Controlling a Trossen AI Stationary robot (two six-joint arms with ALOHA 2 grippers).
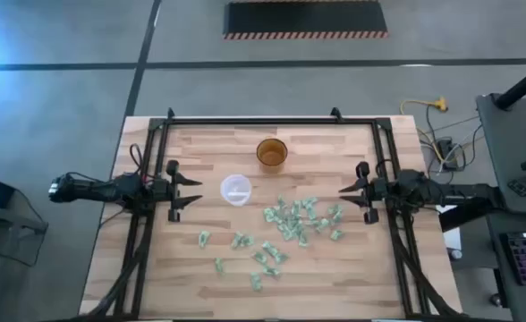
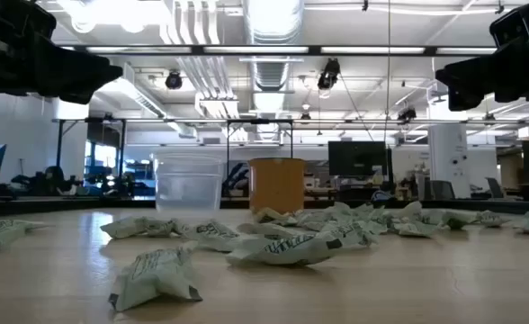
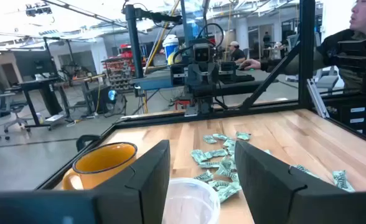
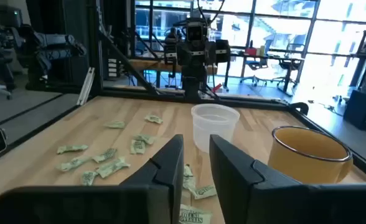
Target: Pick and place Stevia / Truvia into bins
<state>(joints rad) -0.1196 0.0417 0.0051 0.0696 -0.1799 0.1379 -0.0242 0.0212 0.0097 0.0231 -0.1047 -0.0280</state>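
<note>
Pale green Stevia sachets [image 1: 290,224] lie scattered across the tabletop [image 1: 191,277] just beside the empty right claw [image 1: 351,191], fingers narrowly apart, while the left claw [image 1: 191,190], fingers partly open, faces the translucent cup [image 1: 236,189] with bare wood between.

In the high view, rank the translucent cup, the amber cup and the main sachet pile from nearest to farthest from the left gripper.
From the left gripper:
1. Translucent cup, just ahead of its open fingers.
2. Amber cup, beyond it toward the table's far edge.
3. Main sachet pile, right of centre, nearer the right gripper.
</note>
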